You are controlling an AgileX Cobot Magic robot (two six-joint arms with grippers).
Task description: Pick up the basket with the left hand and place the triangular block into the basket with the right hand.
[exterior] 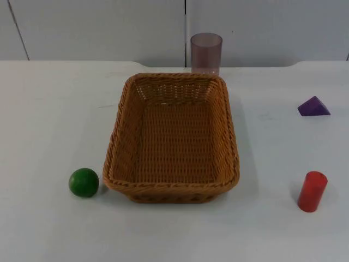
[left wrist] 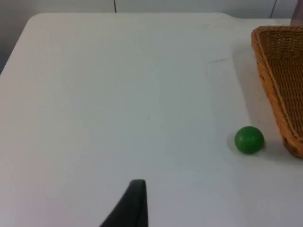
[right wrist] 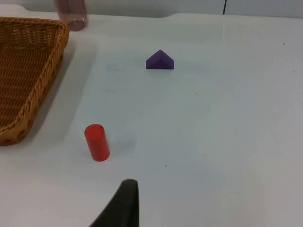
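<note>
An empty woven brown basket [exterior: 172, 188] sits flat in the middle of the table; its rim [left wrist: 279, 94] also appears in the left wrist view and its wall [right wrist: 28, 80] in the right wrist view. The purple triangular block [exterior: 313, 107] lies on the table well to the basket's right, seen too from the right wrist [right wrist: 160, 61]. My left gripper [left wrist: 132, 203] hangs over bare table, well short of the basket. My right gripper [right wrist: 124, 203] is above the table, short of the block, with a red cylinder nearer to it.
A green ball [exterior: 84, 182] [left wrist: 249, 140] rests by the basket's near left corner. A red cylinder [exterior: 312, 191] [right wrist: 97, 142] stands at the near right. A translucent purple cup [exterior: 206, 53] stands behind the basket, near the grey wall.
</note>
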